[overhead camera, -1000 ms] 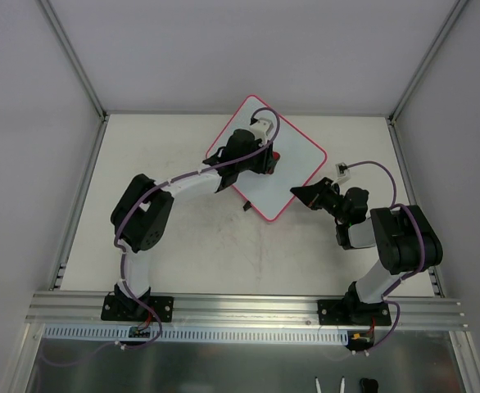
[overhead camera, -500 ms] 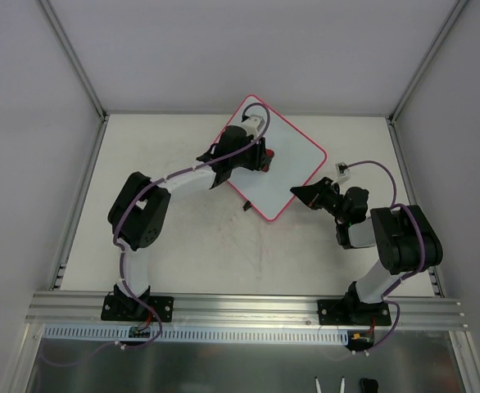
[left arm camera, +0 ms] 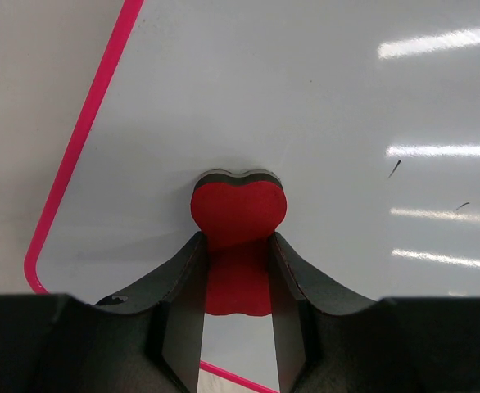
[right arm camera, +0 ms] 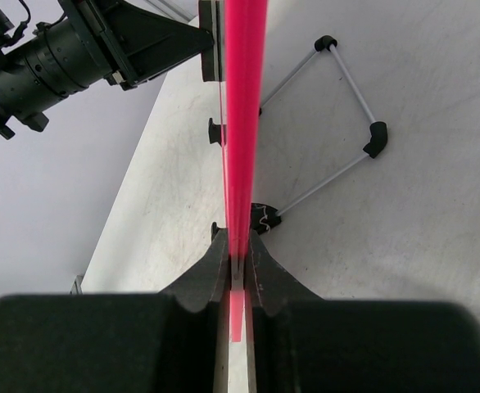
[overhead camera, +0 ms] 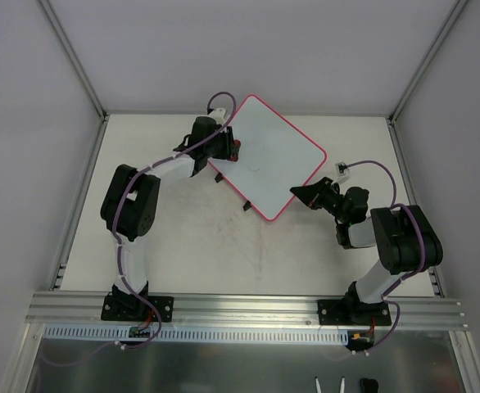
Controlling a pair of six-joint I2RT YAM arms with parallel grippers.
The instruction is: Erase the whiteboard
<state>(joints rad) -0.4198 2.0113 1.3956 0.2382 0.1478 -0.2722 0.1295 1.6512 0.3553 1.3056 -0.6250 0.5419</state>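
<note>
The whiteboard (overhead camera: 273, 160), white with a red-pink rim, lies turned like a diamond at the back middle of the table. My left gripper (overhead camera: 233, 150) is shut on a small red eraser (left arm camera: 238, 221) and presses it on the board near its left corner. Two faint dark marks (left arm camera: 395, 169) remain on the board to the right of the eraser. My right gripper (overhead camera: 296, 193) is shut on the board's rim (right arm camera: 242, 123) at its right edge and holds it; the board is seen edge-on in the right wrist view.
The board's thin wire stand (right arm camera: 338, 106) with black corner pieces shows under the board. A black clip (overhead camera: 246, 205) sits by the board's lower-left edge. Grey walls and a metal frame enclose the table (overhead camera: 183, 237).
My left gripper has slid the eraser from the board's middle leftward to its left corner. The right gripper and the board have not moved.
</note>
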